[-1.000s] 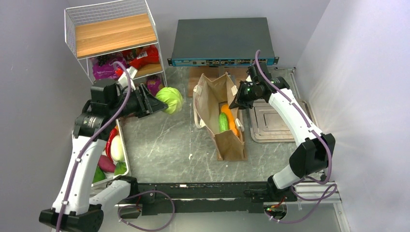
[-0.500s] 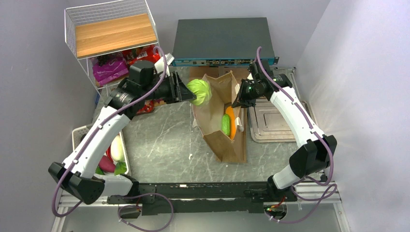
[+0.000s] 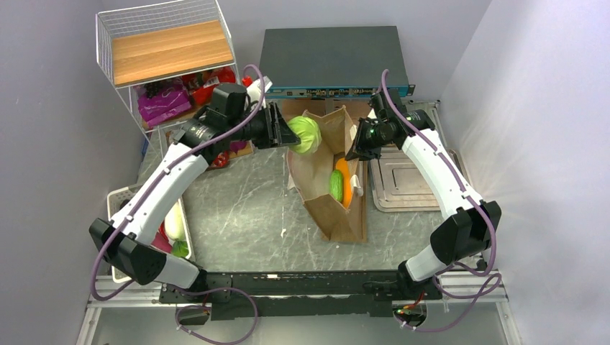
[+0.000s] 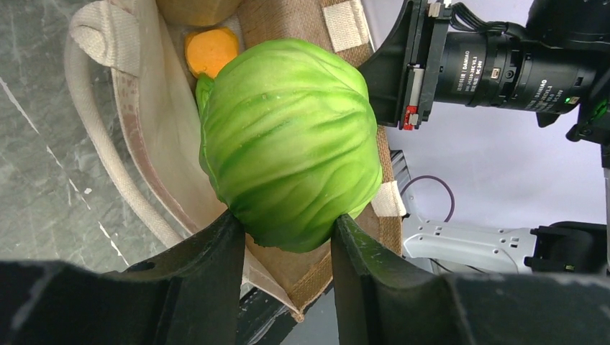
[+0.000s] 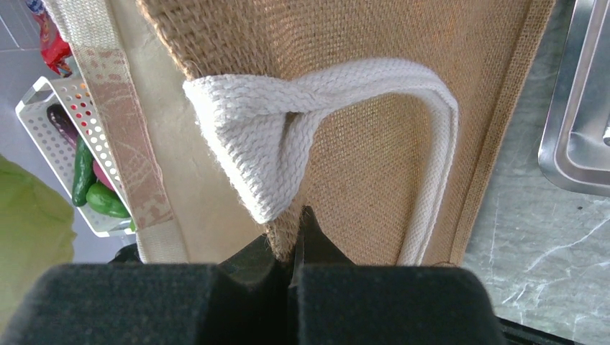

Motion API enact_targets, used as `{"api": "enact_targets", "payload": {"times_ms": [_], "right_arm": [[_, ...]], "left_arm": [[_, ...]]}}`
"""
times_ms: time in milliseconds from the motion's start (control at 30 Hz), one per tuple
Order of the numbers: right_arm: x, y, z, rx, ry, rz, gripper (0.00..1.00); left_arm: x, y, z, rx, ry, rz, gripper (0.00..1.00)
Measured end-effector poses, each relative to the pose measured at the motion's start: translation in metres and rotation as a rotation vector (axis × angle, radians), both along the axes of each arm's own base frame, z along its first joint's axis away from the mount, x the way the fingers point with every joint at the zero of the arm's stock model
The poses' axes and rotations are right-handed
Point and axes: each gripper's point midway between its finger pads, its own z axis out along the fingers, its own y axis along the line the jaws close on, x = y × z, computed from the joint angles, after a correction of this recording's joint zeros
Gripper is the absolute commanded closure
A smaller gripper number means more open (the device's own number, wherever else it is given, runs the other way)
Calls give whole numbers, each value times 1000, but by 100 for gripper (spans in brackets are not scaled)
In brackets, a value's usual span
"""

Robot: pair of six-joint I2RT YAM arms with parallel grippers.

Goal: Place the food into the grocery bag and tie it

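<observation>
My left gripper [image 3: 286, 134] [image 4: 286, 219] is shut on the round pale-green cabbage [image 3: 305, 135] [image 4: 291, 144] and holds it above the left rim of the open grocery bag [image 3: 308, 171] [image 4: 162, 115]. An orange carrot-like piece [image 3: 345, 181] [image 4: 211, 50] and a green vegetable [image 3: 335, 185] lie inside the bag. My right gripper [image 3: 354, 152] [image 5: 295, 215] is shut on the bag's right rim [image 5: 360, 72], just under a cream handle [image 5: 288, 108]. Red snack packets [image 3: 208, 79] and a purple packet [image 3: 162, 103] sit in the wire rack.
A white wire rack [image 3: 169, 47] with a wooden shelf stands at the back left. A dark electronics box [image 3: 331, 57] sits behind the bag. A metal tray [image 3: 406, 180] lies right of the bag. A white perforated basket [image 3: 115, 198] of vegetables sits at the left.
My left arm carried the cabbage rightwards from beside the rack to over the bag's mouth. The right gripper kept its hold on the rim, and the bag tilted slightly.
</observation>
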Motion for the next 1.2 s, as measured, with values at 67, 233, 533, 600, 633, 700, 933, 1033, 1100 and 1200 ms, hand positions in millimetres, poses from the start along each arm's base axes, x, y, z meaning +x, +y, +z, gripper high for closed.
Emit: {"api": "enact_targets", "payload": {"times_ms": [67,233,533,600,633,700,933,1033,1100,1200], "right_arm": [[0,0,0,0,0,0,100],[0,0,0,-1,-1,2,100],[0,0,0,-1,-2,3,100],[0,0,0,0,-4,3,100],[0,0,0,1,-3,4,100],[0,0,0,0,-3,4,100],[0,0,0,1,-3,4,100],[1,0,-1,1,-3,4,100],[0,1,-2,1,-1,4,100],[0,1,-3,2,0,5,100]], "left_arm": [[0,-4,-3,5,7,-8,94],[-1,-19,-12,37,30,-33,19],[-8,-26,-18,81,31,-49,1],[-7,-24,-18,89,29,-39,1],[-6,-23,-18,94,30,-33,1],[-6,-19,-20,109,30,-17,1],[-10,-1,-22,174,17,29,1],[-15,11,-16,202,-1,57,1],[-16,19,-11,219,-16,79,1],[-17,32,-5,247,-35,120,1]]}}
